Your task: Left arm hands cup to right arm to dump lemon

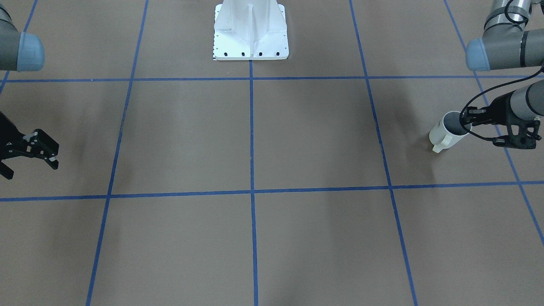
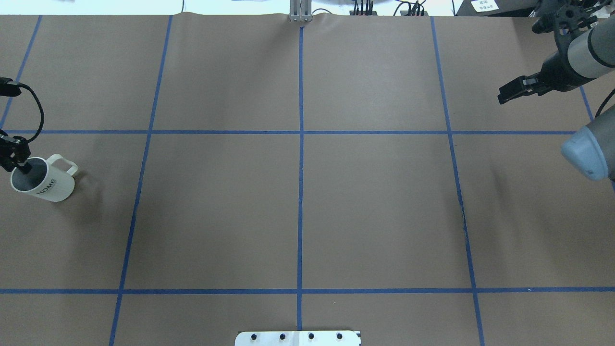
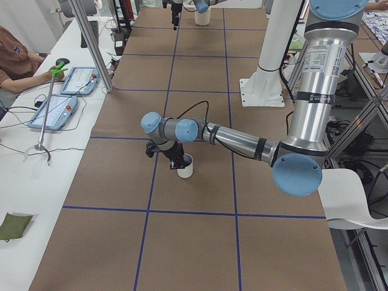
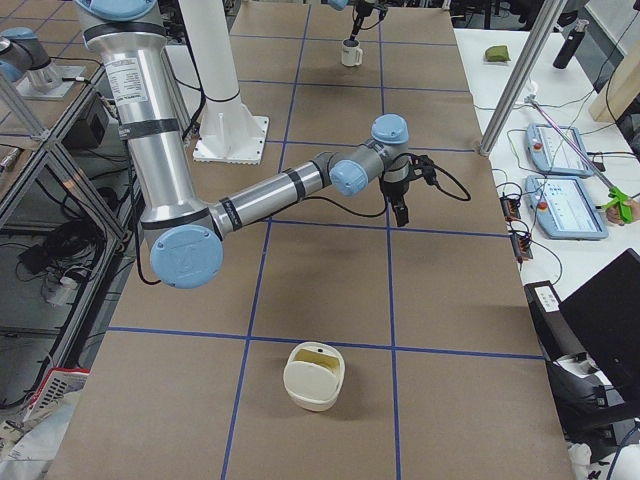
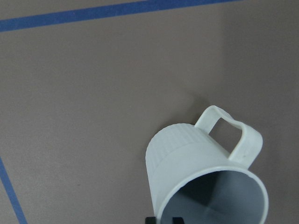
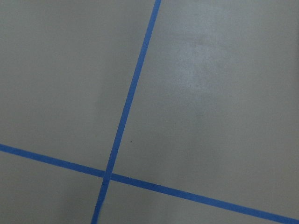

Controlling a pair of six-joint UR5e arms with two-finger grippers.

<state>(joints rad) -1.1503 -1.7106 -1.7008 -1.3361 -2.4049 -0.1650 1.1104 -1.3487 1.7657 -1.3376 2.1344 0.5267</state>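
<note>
Release step: your left gripper (image 1: 464, 121) opens around the cup (image 1: 443, 134) rim; the right gripper (image 1: 55, 156) hangs spread, well apart. Next, draw the left gripper away from the cup.

Brown table (image 2: 216, 216) gridded with blue tape (image 2: 301, 192), white side bench (image 3: 21, 179), 2 blue-edged tablets (image 3: 79, 79), metal post (image 3: 90, 43)

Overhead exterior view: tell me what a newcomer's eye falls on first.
The cream-white cylindrical mug printed HOME stands out at the far left of the brown table with its blue tape grid. The left gripper has its fingers astride the mug's rim. At the opposite far right, the right gripper hangs open above the table, holding nothing.
</note>
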